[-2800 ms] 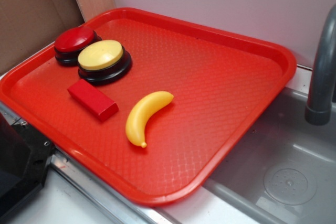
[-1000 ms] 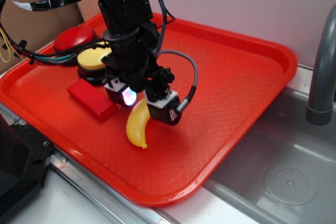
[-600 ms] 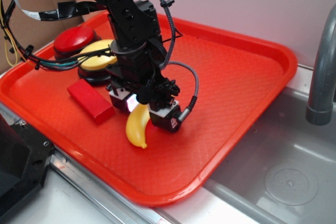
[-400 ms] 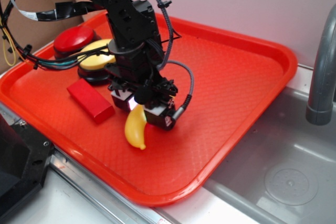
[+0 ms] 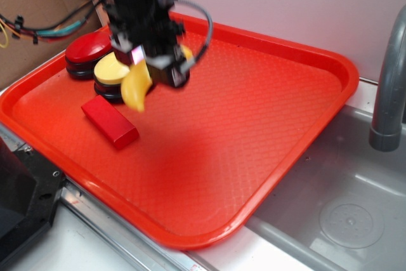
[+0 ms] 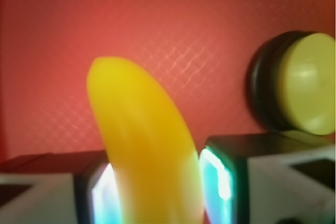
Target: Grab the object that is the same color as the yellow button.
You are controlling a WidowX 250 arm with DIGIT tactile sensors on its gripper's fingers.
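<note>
Two views show the curved yellow plastic toy banana (image 5: 136, 86) held in the black robot gripper (image 5: 154, 68), lifted clear above the red plastic tray (image 5: 266, 112) with the textured floor. In the wrist view the toy banana (image 6: 144, 145) stands between the two glowing finger pads (image 6: 102, 195), which press on its sides, so the fingers are narrow and clamped on it. Its free end points away from the wrist camera, and in the exterior view it hangs down and a little blurred.

Relative to the tray, the gripper is over the rear left part. Just behind and below the banana, on the tray floor, sits the round pale-yellow dome button on a black base (image 5: 113, 72), partly covered by the banana. The red dome button of the same shape (image 5: 85, 52) is touching or just beside it, nearer the tray's rear left corner. The red rectangular block (image 5: 110, 122) lies on the tray in front of the yellow button, apart from the banana. A grey sink (image 5: 346, 207) with a grey faucet pipe (image 5: 388, 87) is beside the tray's right edge.
</note>
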